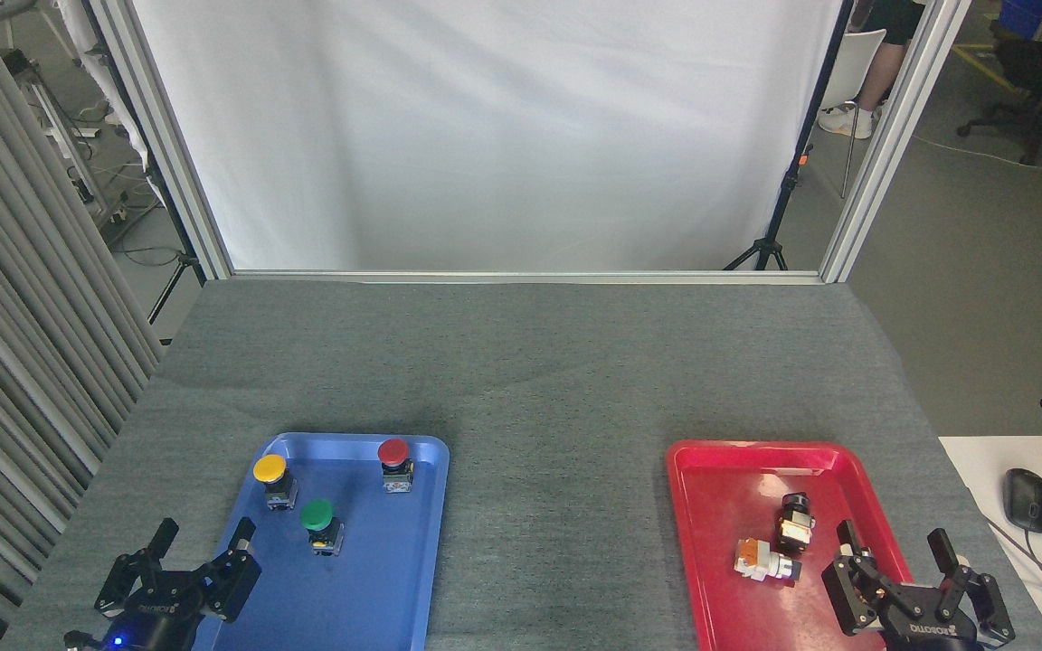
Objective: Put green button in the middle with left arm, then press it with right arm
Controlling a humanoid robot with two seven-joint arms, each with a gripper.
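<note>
Left gripper (203,535) sits low at the near-left corner of the blue tray (367,597). Fingers spread apart, nothing between them.

Yellow button (271,479) stands upright at the tray's far-left. Leave it alone.

Green button (317,525) is your target. It stands upright in the blue tray, roughly mid-tray, just right of and nearer than the yellow one, clear of both neighbours. Judging by its look: small, rigid, light, top-heavy under that wide mushroom cap. The cap looks smooth and domed, so your fingers would likely slide off it. Take hold lower, on the short black-and-silver body beneath the cap, fingers either side. A knock to the cap would probably tip it over, so come in level and close gently. It seems sturdy enough for a firm pinch.

Red button (394,464) stands at the tray's far-right corner, well apart from green. No obstacle to your approach.

The middle (557,506), bare grey felt tabletop between the two trays, is where green goes. Felt should stop it skating when pressed, but set it flat on its base.

Red tray (729,588) holds three small switch parts, two lying on their sides (779,538) and one partly hidden by the right gripper.

Right gripper (894,547) hovers over the red tray's near-right edge. Fingers apart, holding nothing. Pressing wants a straight-down push on the cap centre.
</note>
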